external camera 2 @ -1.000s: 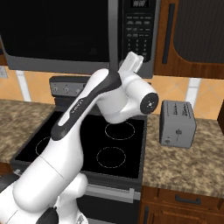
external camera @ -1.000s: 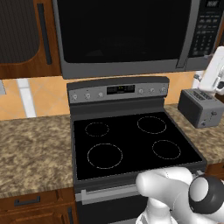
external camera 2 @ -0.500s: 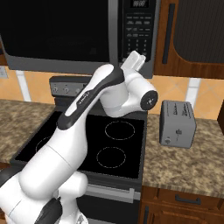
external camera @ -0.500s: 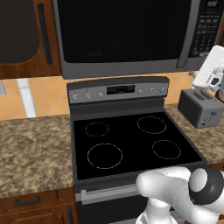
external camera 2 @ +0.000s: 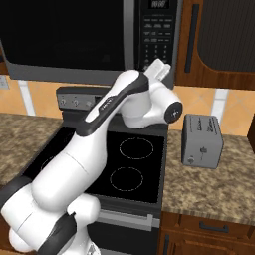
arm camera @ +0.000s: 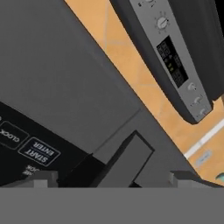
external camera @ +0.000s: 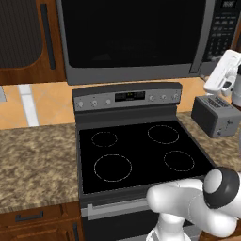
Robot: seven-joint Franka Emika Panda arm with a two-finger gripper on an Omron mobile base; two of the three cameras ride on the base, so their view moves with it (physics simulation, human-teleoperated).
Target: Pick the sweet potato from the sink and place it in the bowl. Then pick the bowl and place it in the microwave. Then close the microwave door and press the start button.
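Observation:
The microwave hangs over the stove, and its door with the dark glass window is shut. Its button panel is on the right. My gripper is raised just below and in front of that panel, seen as a white hand in the left base view. In the hand view its two fingertips stand wide apart with nothing between them, and the START/ENTER button lies close ahead, up and to the left. The sweet potato, bowl and sink are out of view.
A black glass stove top with a grey control strip lies below the microwave. A small grey toaster stands on the granite counter to the right. Wooden cabinets flank the microwave.
The hand has crept a little closer to the bottom of the microwave's button panel, and the arm's elbow has shifted right. The jaws have stayed wide.

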